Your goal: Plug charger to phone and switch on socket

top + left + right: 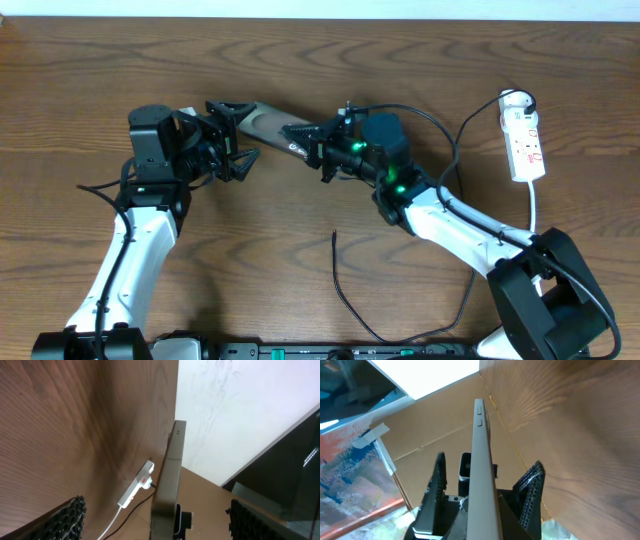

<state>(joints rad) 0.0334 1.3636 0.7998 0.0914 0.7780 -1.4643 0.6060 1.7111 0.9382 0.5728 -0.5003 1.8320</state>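
Observation:
The phone (266, 122) is held off the table between my two grippers, brownish-silver back up. My right gripper (306, 140) is shut on its right end; in the right wrist view the phone (480, 450) runs edge-on out of those jaws (485, 527). My left gripper (243, 133) is open, its fingers straddling the phone's left end without touching it; the left wrist view shows the phone (169, 475) edge-on between wide-apart pads (155, 522). The charger cable's free tip (334, 234) lies on the table. The white socket (523, 135) lies at the far right, a black plug in its top end.
The charger cable loops from its tip down to the front edge (380, 335), then up past my right arm to the socket. The socket's white cord (536, 205) runs toward the right arm's base. The socket also shows in the left wrist view (136, 487).

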